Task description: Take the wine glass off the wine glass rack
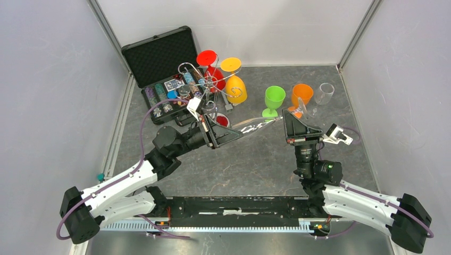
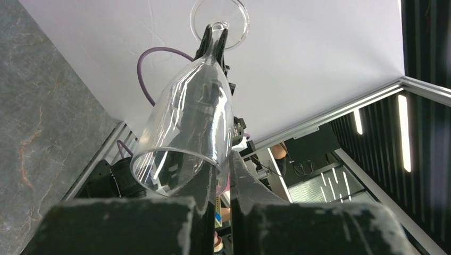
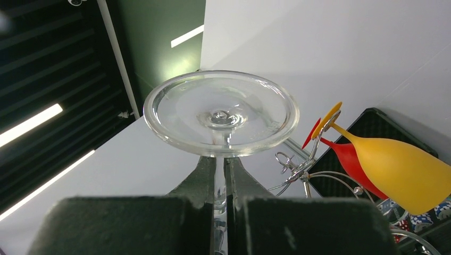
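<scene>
A clear wine glass hangs level above the table, held between both arms and off the wine glass rack. My right gripper is shut on its stem just under the round foot, with the stem pinched at the right gripper. My left gripper has one finger inside and one outside the rim of the bowl, so the left gripper is shut on the glass wall. The silver rack carries a red glass and a yellow glass, both upside down.
An open black case of coloured chips lies behind and left of the rack. A green glass, an orange glass and a clear glass stand at the back right. Grey walls close in both sides.
</scene>
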### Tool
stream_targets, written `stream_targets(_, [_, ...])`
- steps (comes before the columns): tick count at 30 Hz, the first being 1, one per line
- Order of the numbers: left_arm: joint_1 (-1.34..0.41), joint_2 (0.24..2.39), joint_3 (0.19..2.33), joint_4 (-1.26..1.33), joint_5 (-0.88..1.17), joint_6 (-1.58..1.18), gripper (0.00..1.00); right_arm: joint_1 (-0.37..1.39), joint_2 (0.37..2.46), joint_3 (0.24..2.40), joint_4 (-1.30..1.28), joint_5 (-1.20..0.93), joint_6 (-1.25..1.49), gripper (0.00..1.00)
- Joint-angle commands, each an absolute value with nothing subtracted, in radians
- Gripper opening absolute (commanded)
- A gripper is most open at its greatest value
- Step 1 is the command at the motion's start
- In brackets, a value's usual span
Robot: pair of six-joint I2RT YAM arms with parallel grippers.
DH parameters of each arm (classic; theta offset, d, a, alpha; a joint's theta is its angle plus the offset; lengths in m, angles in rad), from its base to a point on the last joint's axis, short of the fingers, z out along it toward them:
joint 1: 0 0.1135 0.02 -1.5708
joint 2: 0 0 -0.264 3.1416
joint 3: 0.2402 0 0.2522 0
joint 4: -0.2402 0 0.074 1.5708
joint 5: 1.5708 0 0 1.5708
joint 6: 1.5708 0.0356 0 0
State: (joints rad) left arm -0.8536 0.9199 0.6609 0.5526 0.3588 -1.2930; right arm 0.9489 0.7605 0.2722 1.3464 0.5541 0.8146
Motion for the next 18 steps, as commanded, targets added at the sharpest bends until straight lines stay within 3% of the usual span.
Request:
stream_targets(1, [-0.856,0.907,0.69,0.648,0.312,-1.233,0.02,0.954,0.765,0.25,1.342,0.542,0.798,0.0])
stream_targets(14, [-0.859,0.925,0.703,0.644,0.289,-1.127,0.03,0.955,0.752,0.244,1.318,0.538,0.852,0.01])
stream_targets(17, [-0.859,0.946,0.714,0.641,0.298,-1.126,0.22,0.955,0.761,0.249,1.316,0.53,0.87,0.01])
stream_targets(18, [-0.859,0.953,0.717,0.642,0.299,-1.125,0.24,0.954,0.766,0.251,1.316,0.53,0.872,0.01])
